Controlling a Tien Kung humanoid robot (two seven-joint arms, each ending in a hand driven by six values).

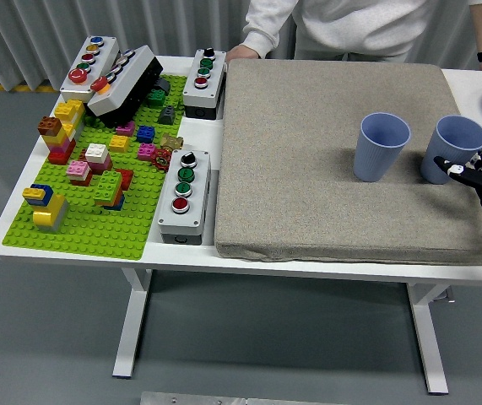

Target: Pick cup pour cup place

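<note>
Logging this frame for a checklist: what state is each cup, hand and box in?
Left cup: upright on the mat, untouched.
Right cup: upright, right hand beside it.
Right hand: open, not gripping.
Tilted button box: leaning on the brick plate.
Person's hand: resting at the mat's far edge.
</note>
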